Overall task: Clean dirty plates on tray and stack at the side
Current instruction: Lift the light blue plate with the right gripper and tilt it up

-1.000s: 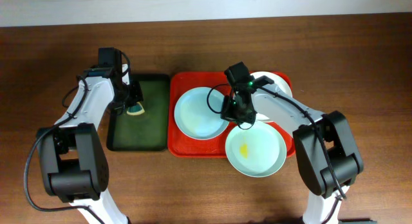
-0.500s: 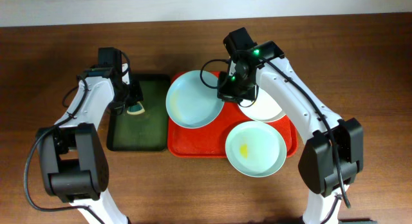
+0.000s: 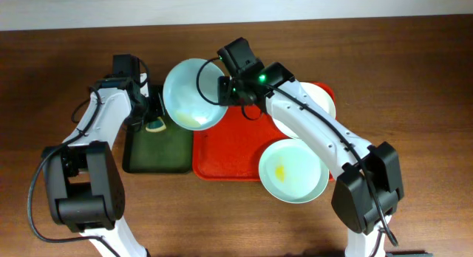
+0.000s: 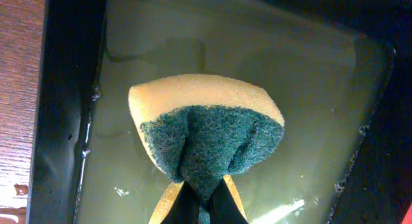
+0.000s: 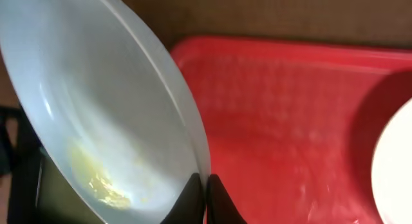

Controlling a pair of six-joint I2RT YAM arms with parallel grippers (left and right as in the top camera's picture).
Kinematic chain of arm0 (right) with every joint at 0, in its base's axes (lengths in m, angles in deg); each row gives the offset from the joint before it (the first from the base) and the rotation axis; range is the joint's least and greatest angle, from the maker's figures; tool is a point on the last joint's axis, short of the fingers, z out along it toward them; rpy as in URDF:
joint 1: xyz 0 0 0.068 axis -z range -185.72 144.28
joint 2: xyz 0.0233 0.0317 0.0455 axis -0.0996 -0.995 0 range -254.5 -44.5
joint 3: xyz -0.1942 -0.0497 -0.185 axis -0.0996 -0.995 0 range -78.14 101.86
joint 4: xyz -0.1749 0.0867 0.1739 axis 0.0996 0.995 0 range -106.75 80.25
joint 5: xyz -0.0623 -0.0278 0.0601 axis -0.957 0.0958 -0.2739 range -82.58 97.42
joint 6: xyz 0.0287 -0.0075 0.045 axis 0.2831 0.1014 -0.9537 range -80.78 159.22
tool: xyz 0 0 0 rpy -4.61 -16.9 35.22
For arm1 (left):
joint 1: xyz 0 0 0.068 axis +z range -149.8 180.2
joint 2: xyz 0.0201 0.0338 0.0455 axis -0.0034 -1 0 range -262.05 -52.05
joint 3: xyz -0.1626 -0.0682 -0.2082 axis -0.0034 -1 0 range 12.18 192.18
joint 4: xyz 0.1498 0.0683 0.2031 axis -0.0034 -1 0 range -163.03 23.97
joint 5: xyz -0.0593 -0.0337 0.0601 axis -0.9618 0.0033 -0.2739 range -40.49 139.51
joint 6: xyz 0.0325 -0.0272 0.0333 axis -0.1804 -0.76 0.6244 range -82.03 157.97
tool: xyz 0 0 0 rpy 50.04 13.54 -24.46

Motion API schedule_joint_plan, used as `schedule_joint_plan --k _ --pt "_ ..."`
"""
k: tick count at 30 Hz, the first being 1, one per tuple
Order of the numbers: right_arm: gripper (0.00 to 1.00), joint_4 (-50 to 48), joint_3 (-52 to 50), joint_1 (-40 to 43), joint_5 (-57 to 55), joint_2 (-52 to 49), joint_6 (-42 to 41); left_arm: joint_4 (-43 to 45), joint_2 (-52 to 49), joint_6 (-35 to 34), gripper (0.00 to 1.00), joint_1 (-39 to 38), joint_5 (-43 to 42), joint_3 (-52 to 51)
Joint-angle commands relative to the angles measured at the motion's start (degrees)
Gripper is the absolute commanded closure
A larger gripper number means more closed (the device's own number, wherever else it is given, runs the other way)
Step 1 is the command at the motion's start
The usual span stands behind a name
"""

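Green-and-yellow sponge (image 4: 206,137) sits pinched in the left gripper (image 4: 205,201), left of the red tray (image 3: 229,150). Smeared blue plate (image 3: 191,102) hangs tilted past the red tray's left edge, its rim clamped by the right gripper (image 5: 205,192). Scrubbing looks next: sponge must meet plate.

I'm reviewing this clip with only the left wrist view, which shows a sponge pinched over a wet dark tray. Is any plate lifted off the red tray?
Observer: Yes. The right tool grips the pale blue plate by its rim. The plate is tilted in the air above where the dark green tray meets the red tray.
Operator: Is that plate clean?
Observer: No, a yellow smear shows inside it.
Operator: Any other dirty one?
Observer: The pale green plate has a yellow smear at its centre. It sits at the red tray's front right corner, hanging over the edge.
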Motion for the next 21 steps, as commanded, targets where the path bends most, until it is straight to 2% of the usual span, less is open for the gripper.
schedule_joint_plan --k 1,5,10,13,18,21 --pt "0.96 -3.1 1.2 -0.5 -3.1 -0.6 0.0 -0.1 -0.4 0.9 1.0 0.2 -0.4 -0.5" --pt "0.96 -7.3 1.2 -0.8 -6.0 -2.3 0.0 -0.1 -0.4 0.9 1.0 0.2 -0.4 -0.5" --pt "0.96 -11.9 1.2 -4.6 -17.9 -3.8 2.2 0.0 -0.4 0.9 1.0 0.1 -0.4 -0.5" --pt "0.96 -16.4 1.2 -7.9 -25.2 -3.8 10.1 0.0 -0.4 0.9 1.0 0.1 -0.4 -0.5" --pt "0.96 -18.4 1.4 -12.6 -39.1 -3.7 17.7 0.0 -0.4 0.9 1.0 0.1 -0.4 -0.5" --pt "0.96 -21.9 2.4 -16.4 -48.6 -3.7 26.3 0.0 -0.4 0.9 1.0 0.1 -0.4 -0.5"
